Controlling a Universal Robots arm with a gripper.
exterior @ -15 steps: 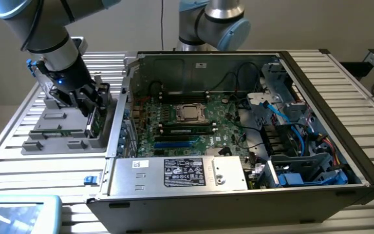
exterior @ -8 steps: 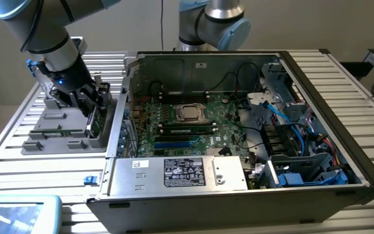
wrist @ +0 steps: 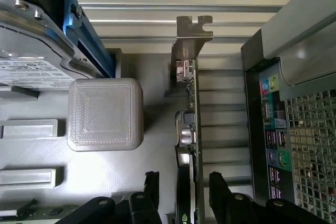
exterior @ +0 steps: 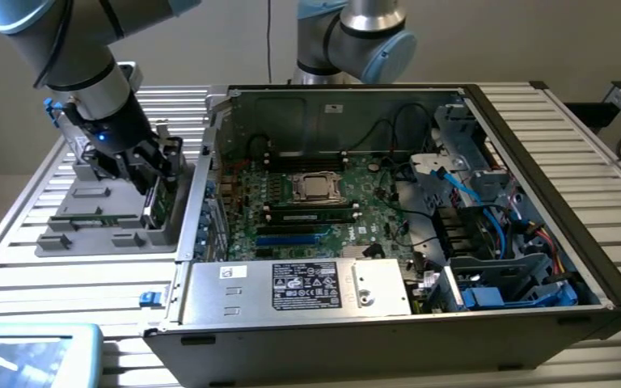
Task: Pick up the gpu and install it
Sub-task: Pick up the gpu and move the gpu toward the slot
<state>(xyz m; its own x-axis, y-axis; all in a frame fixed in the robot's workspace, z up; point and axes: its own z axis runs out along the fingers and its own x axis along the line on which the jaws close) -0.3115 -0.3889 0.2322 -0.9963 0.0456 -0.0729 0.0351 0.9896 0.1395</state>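
Observation:
The gpu stands on edge in a grey holder tray, seen edge-on in the wrist view, with its silvery end bracket at the far end. In the exterior view the gpu is a thin upright card at the tray's side nearest the open computer case. My gripper is open and straddles the card, one black finger on each side with a small gap to the board. In the exterior view, my gripper is low over the tray, on the left.
A silver hard drive with a white label sits in a blue carrier beside a grey block. The case's rear port panel is close to the card. Inside the case lie the motherboard and power supply. A second arm stands behind.

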